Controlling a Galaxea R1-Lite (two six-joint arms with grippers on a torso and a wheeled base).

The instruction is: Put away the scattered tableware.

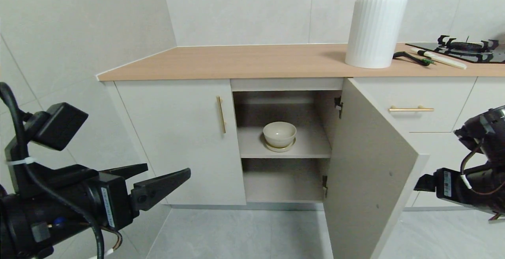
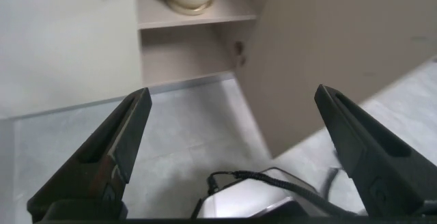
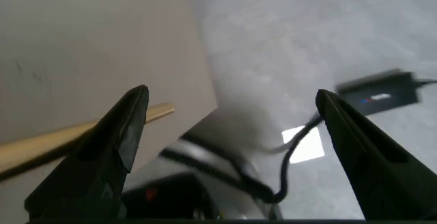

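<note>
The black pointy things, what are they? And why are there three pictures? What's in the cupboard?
They are a robot's two claws, its hands for gripping. The big picture comes from a camera on the robot's head; the left claw shows at its left side. The two smaller pictures come from cameras on its wrists, each looking out between its own claw's fingers. One of them shows the right claw. Both claws are open and hold nothing. In the open cupboard, a bowl sits on a small plate on the shelf. A tall white jar stands on the counter above.
</note>
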